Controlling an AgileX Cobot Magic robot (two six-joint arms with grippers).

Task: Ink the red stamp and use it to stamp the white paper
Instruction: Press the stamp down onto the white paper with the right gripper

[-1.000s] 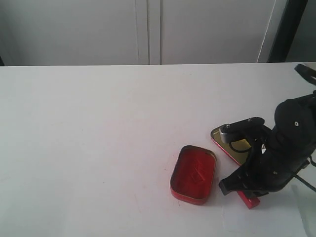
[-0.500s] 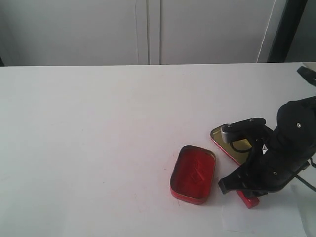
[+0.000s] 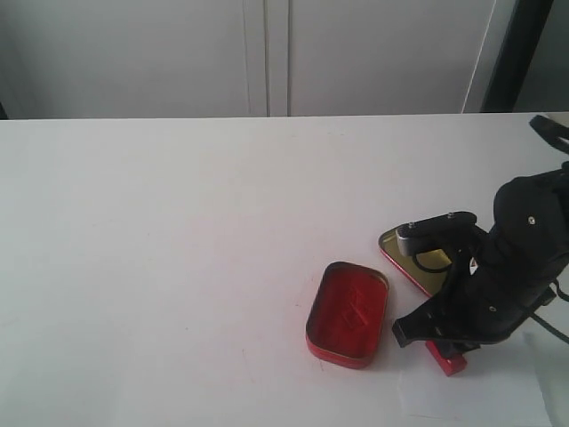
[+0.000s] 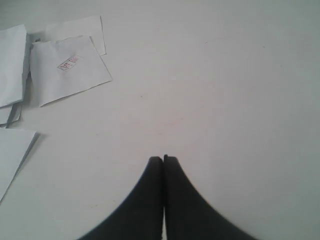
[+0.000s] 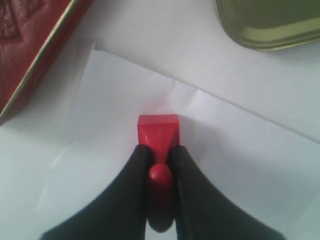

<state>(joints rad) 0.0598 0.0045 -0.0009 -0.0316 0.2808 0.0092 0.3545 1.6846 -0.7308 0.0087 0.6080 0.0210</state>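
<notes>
White counter (image 3: 178, 249) carries all.
White paper (image 5: 115, 100) lies at counter's near right, corner just beside open red ink tin (image 3: 348, 313).
Gold-lined lid (image 3: 434, 260) beyond paper, partly behind right arm.
Other loose sheets (image 4: 67, 70) in left wrist view, one with small red imprint.
Right fingers (image 5: 159, 155) clamped on knobbed handle of red stamp (image 5: 158, 130); square base down over paper, contact unclear.
Left fingers (image 4: 163, 160) pressed together, holding nothing, above bare counter.
</notes>
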